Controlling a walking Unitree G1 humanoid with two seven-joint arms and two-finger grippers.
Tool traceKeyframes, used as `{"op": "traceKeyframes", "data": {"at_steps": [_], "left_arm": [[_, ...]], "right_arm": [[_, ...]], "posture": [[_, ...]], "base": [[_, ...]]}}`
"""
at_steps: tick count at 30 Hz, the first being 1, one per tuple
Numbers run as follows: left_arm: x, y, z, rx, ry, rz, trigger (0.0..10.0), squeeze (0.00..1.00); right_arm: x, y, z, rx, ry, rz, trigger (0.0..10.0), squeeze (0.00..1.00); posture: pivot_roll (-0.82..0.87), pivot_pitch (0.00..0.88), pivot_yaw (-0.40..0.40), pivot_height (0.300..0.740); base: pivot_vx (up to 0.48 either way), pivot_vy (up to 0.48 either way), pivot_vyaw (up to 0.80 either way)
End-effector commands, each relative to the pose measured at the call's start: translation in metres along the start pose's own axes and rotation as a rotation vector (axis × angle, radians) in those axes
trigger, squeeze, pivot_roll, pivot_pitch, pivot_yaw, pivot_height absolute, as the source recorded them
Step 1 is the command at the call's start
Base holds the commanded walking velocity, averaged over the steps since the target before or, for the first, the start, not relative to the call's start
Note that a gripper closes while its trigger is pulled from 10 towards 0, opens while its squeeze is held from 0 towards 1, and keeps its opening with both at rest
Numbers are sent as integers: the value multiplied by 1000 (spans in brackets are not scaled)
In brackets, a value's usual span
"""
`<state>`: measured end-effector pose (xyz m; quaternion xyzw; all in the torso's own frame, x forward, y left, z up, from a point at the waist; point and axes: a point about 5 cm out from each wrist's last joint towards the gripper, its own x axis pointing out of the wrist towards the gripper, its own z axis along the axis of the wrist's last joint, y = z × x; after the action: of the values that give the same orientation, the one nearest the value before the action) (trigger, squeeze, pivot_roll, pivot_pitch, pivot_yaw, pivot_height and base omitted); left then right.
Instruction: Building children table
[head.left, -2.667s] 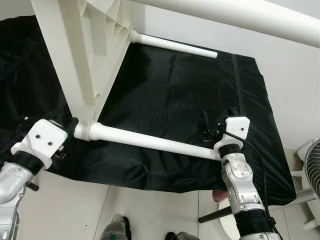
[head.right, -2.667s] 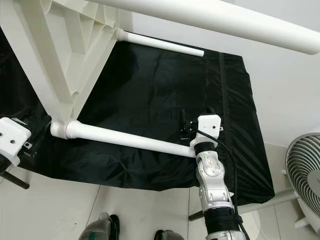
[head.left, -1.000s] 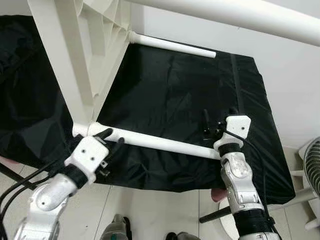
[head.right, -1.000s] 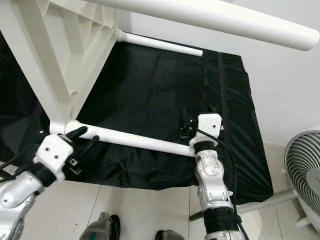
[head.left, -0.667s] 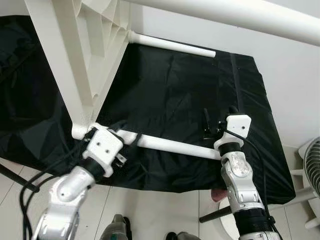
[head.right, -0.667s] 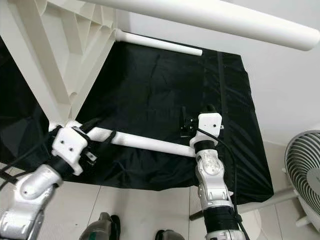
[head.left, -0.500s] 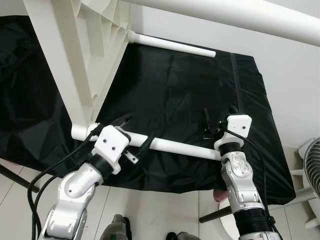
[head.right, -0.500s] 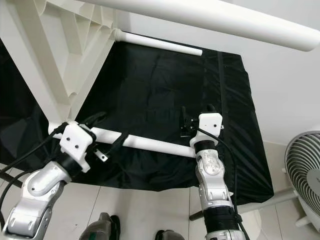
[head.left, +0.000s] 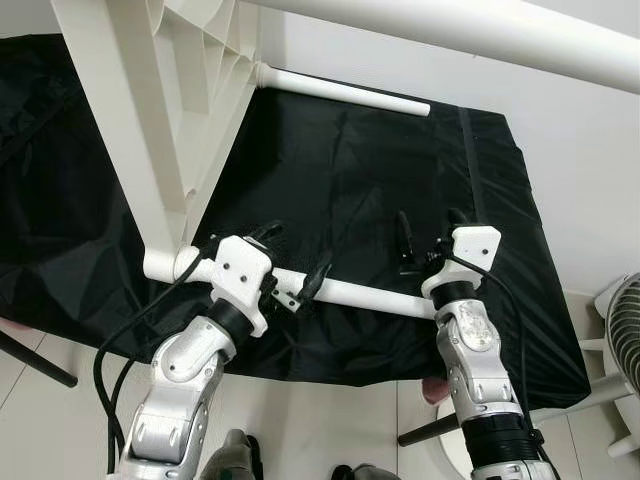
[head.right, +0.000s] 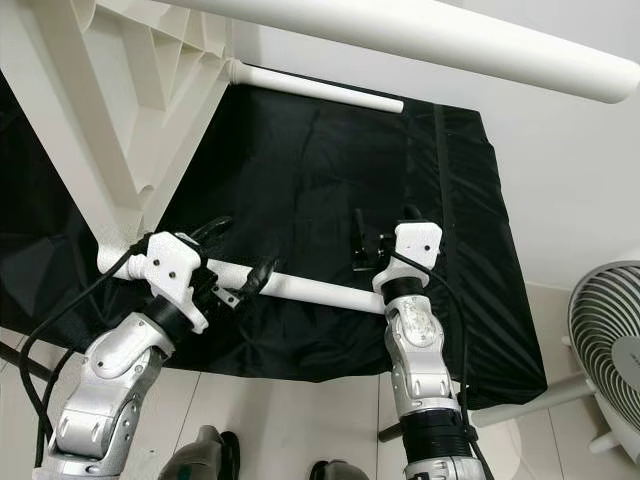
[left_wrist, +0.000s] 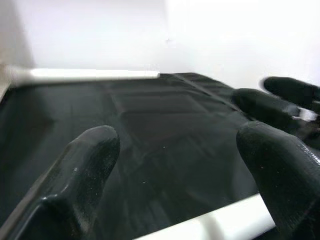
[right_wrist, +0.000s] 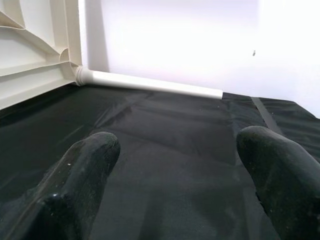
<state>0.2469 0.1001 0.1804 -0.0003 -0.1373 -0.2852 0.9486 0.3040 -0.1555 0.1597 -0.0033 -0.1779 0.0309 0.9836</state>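
The white children's table lies on its side, its ribbed underside (head.left: 170, 100) at the upper left. A near leg (head.left: 365, 297) runs level over the black cloth, a far leg (head.left: 345, 92) lies at the back, and a third leg (head.left: 480, 35) crosses the top close to the camera. My left gripper (head.left: 295, 255) is open and is held above the near leg, a little way from its socket; in the left wrist view the leg (left_wrist: 215, 225) passes below the fingers. My right gripper (head.left: 430, 225) is open just above the near leg's free end, with nothing between its fingers (right_wrist: 90, 165).
A black cloth (head.left: 350, 180) covers the raised surface under the table, and its front edge drops to the pale tiled floor. A fan (head.left: 625, 330) stands at the right. Dark rods lie on the floor at the lower right (head.left: 420, 435) and the lower left (head.left: 35, 360).
My left arm has swung in from the table's left corner and moved right along the near leg, fingers now above it. My right gripper has edged slightly left.
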Motion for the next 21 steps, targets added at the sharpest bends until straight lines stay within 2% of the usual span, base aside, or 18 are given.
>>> {"op": "traceKeyframes", "data": {"at_steps": [1,2,3,6,11,12,14,15,18,21], "left_arm": [[-3,8,-5,-32,24,182,10000,1000],[-4,10,-5,-34,31,197,10000,867],[-5,11,-5,-21,36,211,10000,0],[-6,15,-4,22,44,232,10000,0],[-9,25,-6,33,62,277,10000,0],[-12,33,-8,14,71,318,10000,0],[-12,33,-8,14,71,318,10000,0],[-15,39,-13,5,87,352,10000,0],[-19,45,-21,-16,125,388,10000,0],[-19,49,-24,-22,140,423,10000,0]], "right_arm": [[-2,-6,1,-5,-2,-22,10000,1000],[-1,-7,1,-5,-5,-27,10000,1000],[0,-7,2,-14,-8,-32,10000,1000],[1,-7,2,-22,-6,-41,10000,1000],[0,-5,2,-38,-3,-17,10000,1000],[-1,-3,1,-43,4,-5,10000,278],[-1,-3,1,-43,4,-5,10000,278],[-3,-1,-3,-59,15,9,10000,0],[-8,4,-9,-90,21,27,10000,0],[-12,4,-14,-107,38,-6,10000,0]], "posture": [[163,81,-56,740],[167,80,-56,740],[173,78,-59,740],[185,70,-55,740],[187,63,-35,740],[183,55,-18,740],[183,55,-18,740],[174,47,-2,740],[177,15,26,740],[189,0,52,740]], "base": [[0,0,0],[0,0,0],[0,0,0],[0,0,0],[0,0,0],[0,0,0],[0,0,0],[0,0,0],[0,0,0],[0,0,0]]}}
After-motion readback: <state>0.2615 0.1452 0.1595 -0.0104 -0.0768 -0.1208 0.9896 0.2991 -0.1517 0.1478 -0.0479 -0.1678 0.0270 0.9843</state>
